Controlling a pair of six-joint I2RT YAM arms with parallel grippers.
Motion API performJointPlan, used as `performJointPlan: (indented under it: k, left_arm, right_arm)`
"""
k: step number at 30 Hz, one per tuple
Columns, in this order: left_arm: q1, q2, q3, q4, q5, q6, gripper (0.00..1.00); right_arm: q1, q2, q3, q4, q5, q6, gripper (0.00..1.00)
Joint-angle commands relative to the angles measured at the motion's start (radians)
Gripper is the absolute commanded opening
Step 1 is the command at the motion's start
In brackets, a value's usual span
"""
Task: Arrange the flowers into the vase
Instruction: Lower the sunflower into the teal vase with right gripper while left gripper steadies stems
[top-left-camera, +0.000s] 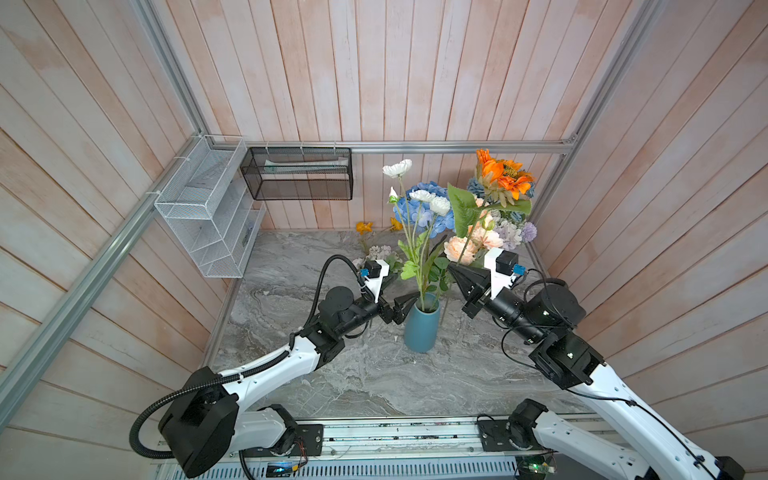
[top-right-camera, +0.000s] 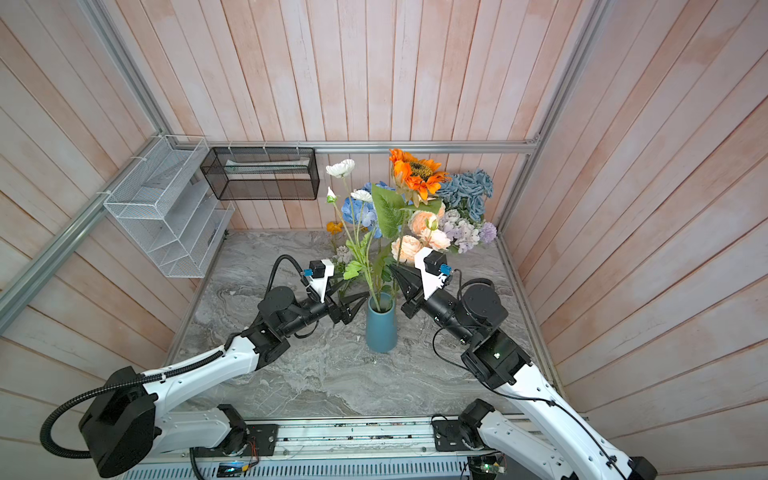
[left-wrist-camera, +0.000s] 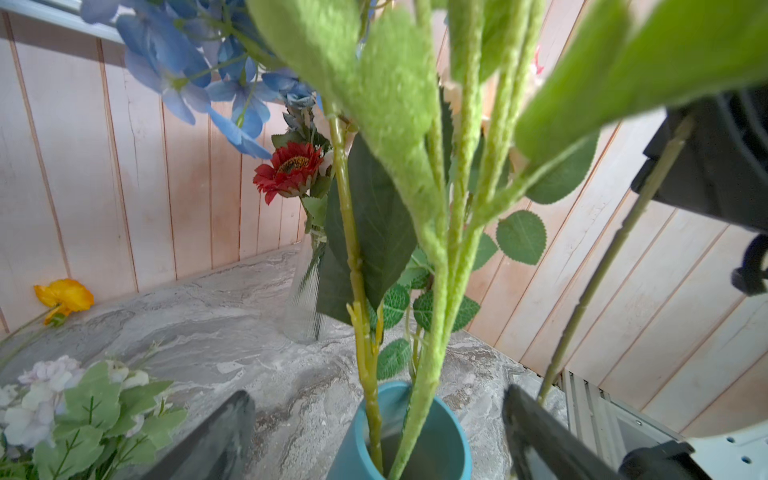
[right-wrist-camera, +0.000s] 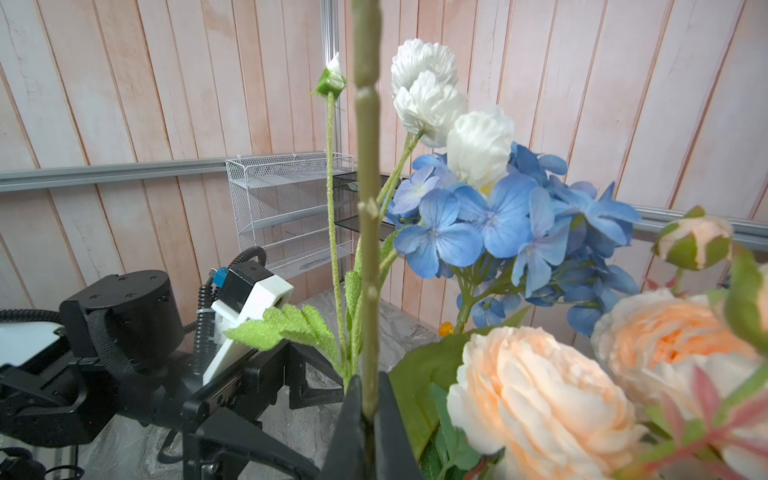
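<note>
Teal ceramic vase (top-left-camera: 422, 328) stands mid-table on the grey marble top (top-left-camera: 332, 374), with a white-bloomed spray (top-left-camera: 397, 168) on fuzzy lime stems already in it. The right gripper (top-left-camera: 455, 272) is clamped on the thin stem of the big orange sunflower (top-left-camera: 505, 176). It's held upright, and the stem's end hangs just beside the vase. The left gripper (top-left-camera: 409, 307) sits at the rim, jaws spread wide, gripping nothing. Peach roses (top-left-camera: 459, 249) are bunched behind.
</note>
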Motion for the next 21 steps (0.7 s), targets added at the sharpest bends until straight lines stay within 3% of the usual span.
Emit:
performJointPlan:
  k: [1,9,13,21]
  left_arm:
    - [0.000,0.032,0.051,0.030,0.017,0.040,0.89]
    - [0.027,0.091,0.082,0.058,0.007,0.030,0.62]
    - [0.031,0.101,0.088,0.068,0.016,0.029,0.55]
    - [0.032,0.104,0.090,0.077,0.022,0.032,0.52]
  right_arm:
    - [-0.007,0.016,0.057,0.074,-0.010,-0.048,0.00]
    - [-0.015,0.080,0.087,0.175,-0.051,-0.096,0.00]
    - [-0.033,0.110,0.070,0.227,-0.067,-0.099,0.00]
    - [-0.091,0.152,-0.030,0.347,-0.125,-0.025,0.00]
